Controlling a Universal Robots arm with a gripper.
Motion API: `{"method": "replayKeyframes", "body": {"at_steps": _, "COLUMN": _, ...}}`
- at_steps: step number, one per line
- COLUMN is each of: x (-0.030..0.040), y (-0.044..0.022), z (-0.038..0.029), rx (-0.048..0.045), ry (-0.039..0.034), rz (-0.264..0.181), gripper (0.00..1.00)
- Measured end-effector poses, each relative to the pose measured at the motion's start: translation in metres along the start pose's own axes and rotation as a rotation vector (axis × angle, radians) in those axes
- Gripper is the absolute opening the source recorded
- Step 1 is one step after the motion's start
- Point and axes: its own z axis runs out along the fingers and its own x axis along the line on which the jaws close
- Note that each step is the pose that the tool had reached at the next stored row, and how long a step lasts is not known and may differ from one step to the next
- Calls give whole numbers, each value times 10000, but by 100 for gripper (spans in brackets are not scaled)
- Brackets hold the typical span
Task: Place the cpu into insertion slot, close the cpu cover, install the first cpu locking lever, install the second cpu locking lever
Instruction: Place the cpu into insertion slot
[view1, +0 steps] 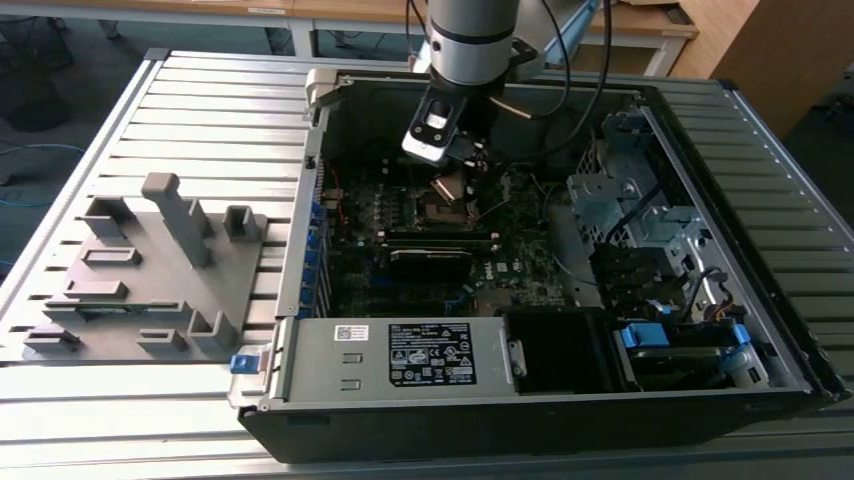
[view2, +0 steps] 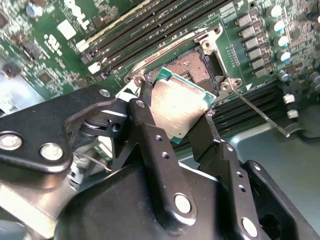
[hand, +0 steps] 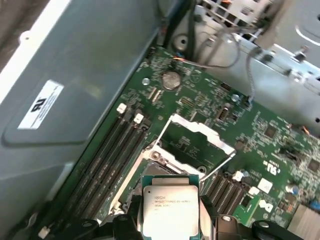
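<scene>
My gripper (view1: 450, 176) hangs inside the open computer case, just above the motherboard, shut on the cpu (view1: 450, 188). In the second wrist view the black fingers (view2: 145, 107) clamp the silvery square cpu (view2: 180, 107) by two opposite edges, tilted, right over the dark insertion slot (view2: 192, 67). The first wrist view has the cpu (hand: 170, 205) between the gripper (hand: 170, 227) fingers, with the cpu cover (hand: 200, 134) standing raised beyond the insertion slot (hand: 167, 161). A thin metal locking lever (view2: 260, 116) juts out unlatched beside the socket.
Long black memory slots (hand: 112, 155) run beside the socket. The power supply (view1: 400, 355) sits at the case's near side and a drive cage (view1: 627, 200) at the exterior view's right. A grey fixture plate (view1: 147, 270) lies on the slatted table at the exterior view's left.
</scene>
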Motion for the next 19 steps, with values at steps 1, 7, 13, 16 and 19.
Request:
{"method": "replayKeyframes", "body": {"at_steps": 1, "x": 0, "y": 0, "z": 0, "rx": 1, "ry": -12, "rz": 127, "gripper": 54}}
{"method": "replayKeyframes", "body": {"at_steps": 7, "x": 0, "y": 0, "z": 0, "rx": 0, "ry": -18, "rz": 192, "gripper": 54}}
{"method": "replayKeyframes", "body": {"at_steps": 13, "x": 0, "y": 0, "z": 0, "rx": 0, "ry": -25, "rz": 267, "gripper": 54}}
{"method": "replayKeyframes", "body": {"at_steps": 16, "x": 1, "y": 0, "z": 1, "rx": -2, "ry": -49, "rz": 537, "gripper": 54}}
{"method": "replayKeyframes", "body": {"at_steps": 19, "x": 0, "y": 0, "z": 3, "rx": -3, "ry": -91, "rz": 1004, "gripper": 54}}
